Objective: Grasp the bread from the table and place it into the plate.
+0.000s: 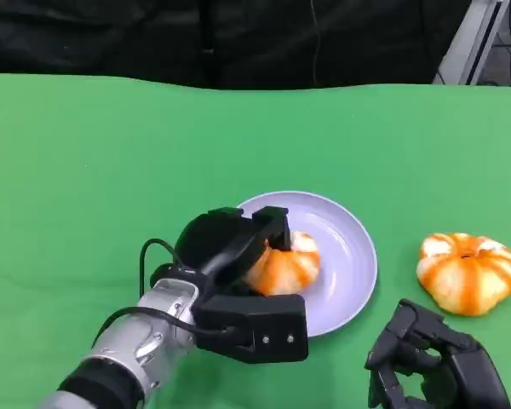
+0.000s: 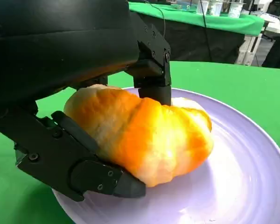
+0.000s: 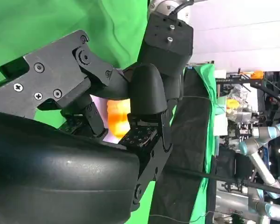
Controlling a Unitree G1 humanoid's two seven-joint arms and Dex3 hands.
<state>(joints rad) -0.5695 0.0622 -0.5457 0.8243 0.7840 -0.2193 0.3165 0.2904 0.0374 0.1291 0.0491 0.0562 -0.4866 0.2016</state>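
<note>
Holding: left hand point(image 1: 238, 281) grips the bread point(image 1: 283, 264), fingers clamped on both sides of it, over the plate point(image 1: 349, 256).
Bread: it sits on the plate's near-left part, its underside touching the plate floor in the left wrist view point(image 2: 149, 140); one finger point(image 2: 154, 84) presses its far side, another point(image 2: 84, 168) cradles its near side.
Plate: pale lilac, round, lying on the green surface point(image 1: 85, 170); its right half is bare, and the rim point(image 2: 270, 154) curves well clear of the bread.
Second bread point(image 1: 467, 273): lies on the surface to the right of the plate, apart from its rim.
Right hand point(image 1: 434, 362): rests low, near and to the right of the plate, just short of the second bread; fingers curled in, holding nothing.
Open room: wide bare green surface left of and beyond the plate, up to the far edge against a dark backdrop point(image 1: 238, 38).
</note>
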